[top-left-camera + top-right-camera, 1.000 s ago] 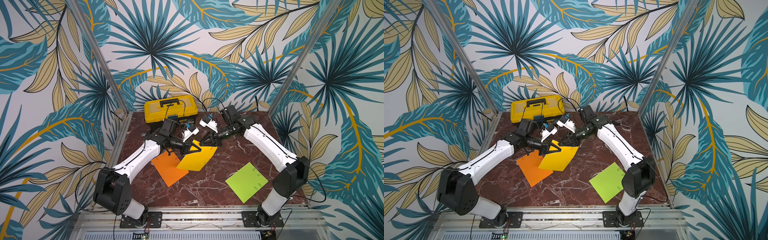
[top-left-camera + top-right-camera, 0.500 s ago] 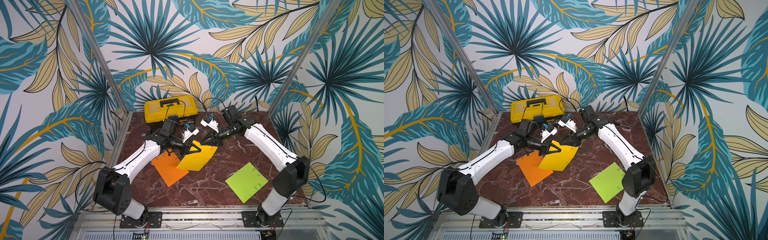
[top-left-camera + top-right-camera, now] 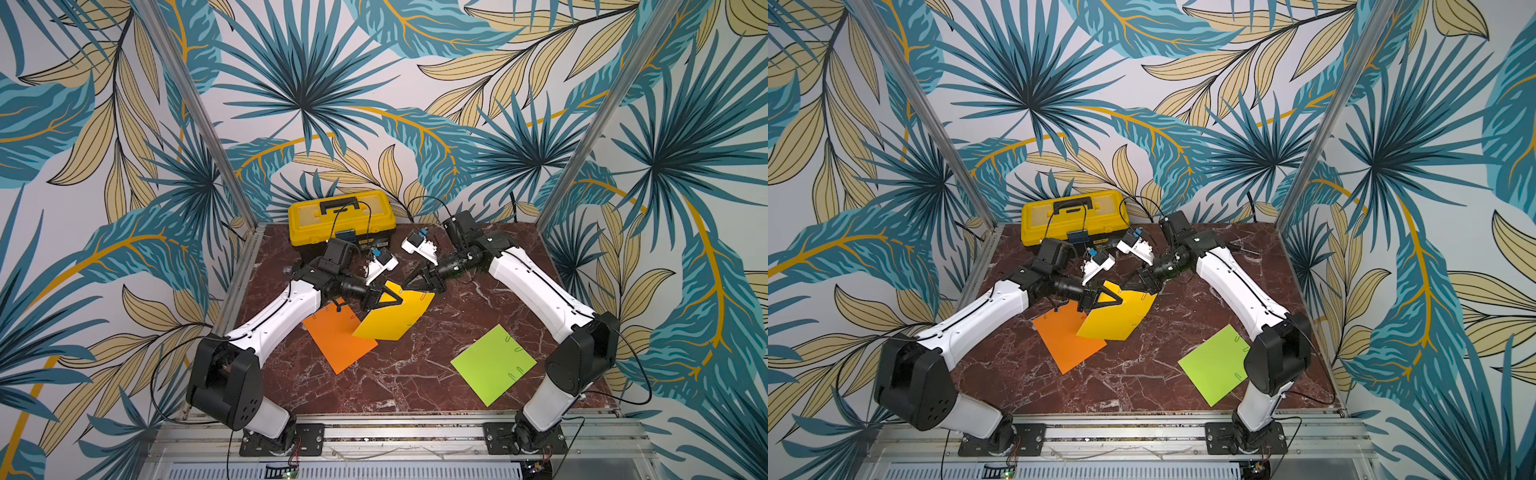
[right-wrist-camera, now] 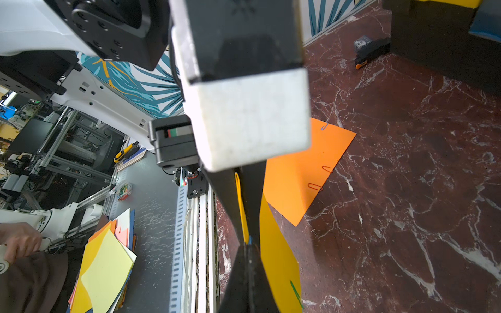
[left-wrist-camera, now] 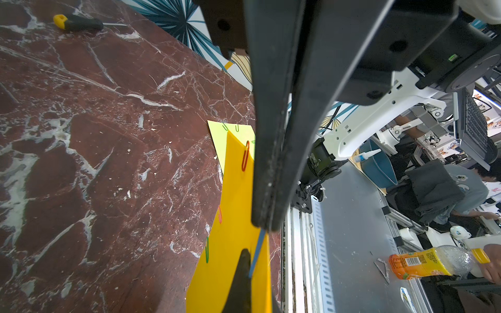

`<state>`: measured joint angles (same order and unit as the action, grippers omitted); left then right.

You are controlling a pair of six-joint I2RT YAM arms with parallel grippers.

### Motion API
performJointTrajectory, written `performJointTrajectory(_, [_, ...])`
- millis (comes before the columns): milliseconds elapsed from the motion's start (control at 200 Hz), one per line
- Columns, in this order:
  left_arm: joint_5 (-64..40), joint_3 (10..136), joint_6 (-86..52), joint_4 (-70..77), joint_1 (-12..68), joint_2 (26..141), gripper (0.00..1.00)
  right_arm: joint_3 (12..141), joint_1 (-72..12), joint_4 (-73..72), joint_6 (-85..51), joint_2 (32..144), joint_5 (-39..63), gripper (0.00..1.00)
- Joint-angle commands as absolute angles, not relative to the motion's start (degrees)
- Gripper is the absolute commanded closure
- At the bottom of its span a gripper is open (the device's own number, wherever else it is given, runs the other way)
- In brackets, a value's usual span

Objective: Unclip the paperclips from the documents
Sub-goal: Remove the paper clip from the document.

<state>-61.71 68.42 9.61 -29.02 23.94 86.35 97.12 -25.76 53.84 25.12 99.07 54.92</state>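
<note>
The orange sheet [image 3: 336, 343] lies flat on the surface [image 3: 415, 374], eight o'clock from the yellow sheet [image 3: 399, 322], whose raised edge your left end effector [image 3: 397, 301] clamps. Your right end effector [image 3: 405, 286] pinches that edge's blue paperclip [image 5: 256, 253]. The lime sheet [image 3: 492, 363] lies at four o'clock.

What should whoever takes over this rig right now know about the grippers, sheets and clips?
Left gripper: shut on the yellow sheet, holding its far corner up off the table.
Right gripper: shut on the blue paperclip at that corner.
Orange sheet flat, partly under the yellow one; lime green sheet flat, apart from both.
Done: no freed clip visible.
Left: pull the blue one off, then the red clip and green clip on yellow, plus the clips on orange and lime.
</note>
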Motion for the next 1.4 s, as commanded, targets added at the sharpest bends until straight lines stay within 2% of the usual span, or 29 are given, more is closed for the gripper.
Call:
performJointTrajectory(0, [-61.35, 67.76, 10.2, -29.0, 23.99, 85.2, 1.0, 95.97, -25.84, 54.43, 25.32, 99.23, 55.97, 1.0])
performJointTrajectory(1392, [-61.3, 66.97, 10.33, -29.0, 23.98, 86.22, 1.0, 96.33, -23.04, 51.6, 22.65, 98.7, 57.01, 1.0])
